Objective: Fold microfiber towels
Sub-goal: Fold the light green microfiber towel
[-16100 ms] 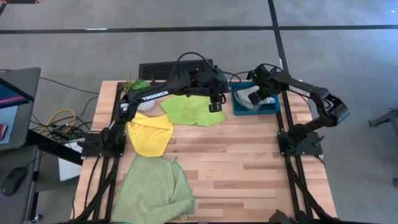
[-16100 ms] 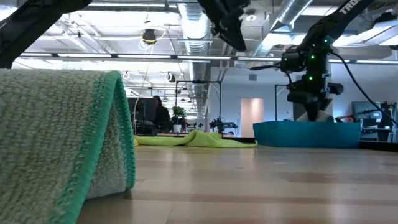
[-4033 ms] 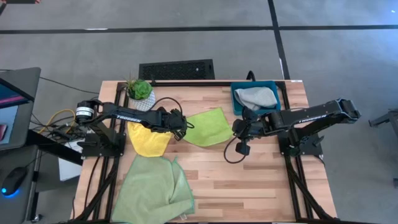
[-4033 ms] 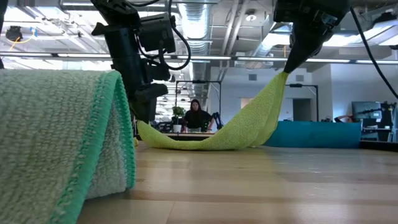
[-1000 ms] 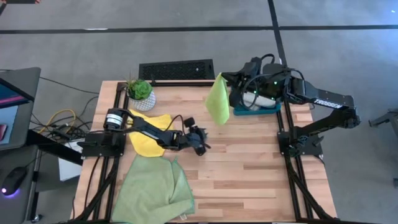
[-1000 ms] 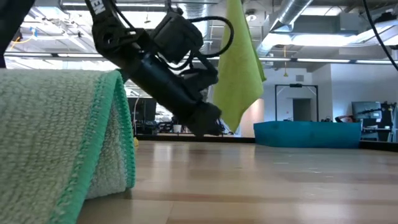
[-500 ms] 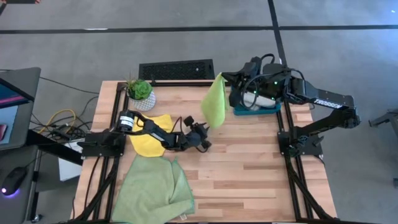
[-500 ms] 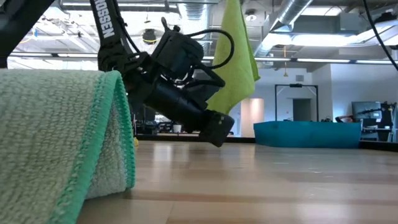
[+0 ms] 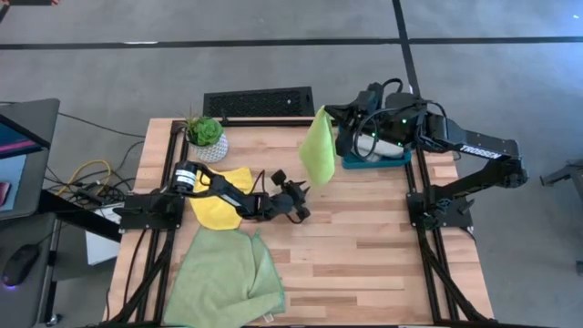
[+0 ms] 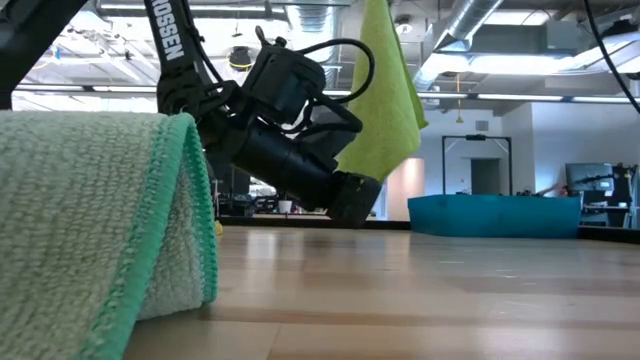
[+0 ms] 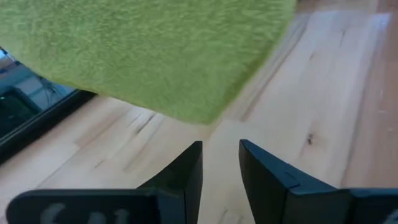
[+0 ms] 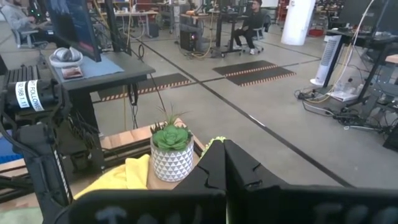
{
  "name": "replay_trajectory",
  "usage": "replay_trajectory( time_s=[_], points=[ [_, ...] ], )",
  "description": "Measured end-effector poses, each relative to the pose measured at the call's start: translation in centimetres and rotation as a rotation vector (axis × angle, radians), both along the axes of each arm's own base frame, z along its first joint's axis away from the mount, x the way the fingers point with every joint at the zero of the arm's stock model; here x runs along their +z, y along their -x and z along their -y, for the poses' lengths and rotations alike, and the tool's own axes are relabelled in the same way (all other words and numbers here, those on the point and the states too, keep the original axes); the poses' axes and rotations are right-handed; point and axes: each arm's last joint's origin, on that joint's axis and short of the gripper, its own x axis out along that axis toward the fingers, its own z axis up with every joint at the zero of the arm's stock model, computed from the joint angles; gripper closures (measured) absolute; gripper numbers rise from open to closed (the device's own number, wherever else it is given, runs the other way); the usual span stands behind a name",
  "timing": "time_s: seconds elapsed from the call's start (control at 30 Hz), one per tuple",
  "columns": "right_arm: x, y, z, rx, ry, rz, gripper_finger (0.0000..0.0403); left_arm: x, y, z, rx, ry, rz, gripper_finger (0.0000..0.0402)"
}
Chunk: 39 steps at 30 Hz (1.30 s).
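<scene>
A: Near the table's (image 9: 364,246) far edge from above, the right gripper (image 9: 325,113) pinches the lime towel (image 9: 318,150) by a corner, so it hangs clear of the wood beside the teal tray (image 9: 351,160).

B: And at table level?

A: The left gripper (image 10: 352,200) sits low under the towel's tip. Its wrist view shows the fingers (image 11: 186,171) slightly apart, holding nothing.

B: Right wrist?

A: Fingers (image 12: 231,163) pressed together on a green sliver.

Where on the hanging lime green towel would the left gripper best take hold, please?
Probably the lowest free corner of the lime green towel, approached from below. The right gripper pinches its top corner, so it hangs clear of the table, and the left gripper sits open just under that tip.
</scene>
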Motion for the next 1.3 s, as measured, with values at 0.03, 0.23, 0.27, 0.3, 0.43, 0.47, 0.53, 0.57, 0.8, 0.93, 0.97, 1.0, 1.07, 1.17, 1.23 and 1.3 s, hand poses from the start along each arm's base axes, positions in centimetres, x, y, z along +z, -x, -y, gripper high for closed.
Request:
replay_trajectory(
  time_s=[0.03,0.23,0.27,0.3,0.43,0.47,0.53,0.57,0.8,0.93,0.97,1.0,1.07,1.17,1.23,1.3],
  points=[
    [0.0,0.0,0.0,0.0,0.0,0.0,0.0395,0.0,0.0,0.0,0.0,0.005,0.005,0.0304],
    [0.0,0.0,0.0,0.0,0.0,0.003,0.0395,0.5,-0.4,-0.2,0.019,0.034,0.064,0.0304],
    [0.1,0.0,0.0,0.0,0.001,0.009,0.0395,0.6,-0.5,-0.2,0.021,0.034,0.07,0.0304],
    [0.1,0.0,0.0,0.0,0.002,0.014,0.0395,0.7,-0.6,-0.3,0.021,0.03,0.073,0.0304],
    [0.3,-0.1,0.0,0.0,0.004,0.033,0.0395,0.9,-0.7,-0.3,0.044,-0.007,0.057,0.0304],
    [0.3,-0.1,0.0,0.0,0.004,0.034,0.0395,1.0,-0.8,-0.3,0.056,-0.013,0.059,0.0304],
    [0.3,-0.1,0.0,0.0,0.005,0.035,0.0395,1.1,-0.8,-0.4,0.078,-0.023,0.062,0.0304],
    [0.3,-0.1,0.0,0.0,0.005,0.036,0.0395,1.1,-0.7,-0.4,0.088,-0.027,0.061,0.0304],
    [0.4,-0.1,0.0,0.0,0.005,0.037,0.0395,1.2,-0.5,-0.6,0.189,-0.062,0.065,0.0304],
    [0.4,-0.1,0.0,0.0,0.006,0.037,0.0395,1.2,-0.5,-0.7,0.198,-0.064,0.073,0.0304],
    [0.4,-0.1,0.0,0.0,0.006,0.037,0.0395,1.3,-0.5,-0.7,0.213,-0.068,0.08,0.0304],
    [0.4,-0.1,0.0,0.0,0.006,0.037,0.0395,1.4,-0.5,-0.7,0.231,-0.074,0.087,0.0304],
    [0.4,-0.1,0.0,0.0,0.007,0.036,0.0395,1.5,-0.4,-0.8,0.269,-0.093,0.095,0.0304],
    [0.4,-0.1,0.0,0.0,0.007,0.036,0.0395,1.7,-0.4,-0.9,0.3,-0.124,0.091,0.0306],
    [0.4,-0.1,0.0,0.0,0.007,0.036,0.0395,1.7,-0.4,-0.9,0.296,-0.141,0.071,0.0313],
    [0.4,-0.1,0.0,0.0,0.007,0.036,0.0395,1.7,-0.4,-0.9,0.291,-0.159,0.049,0.0329]
  ],
)
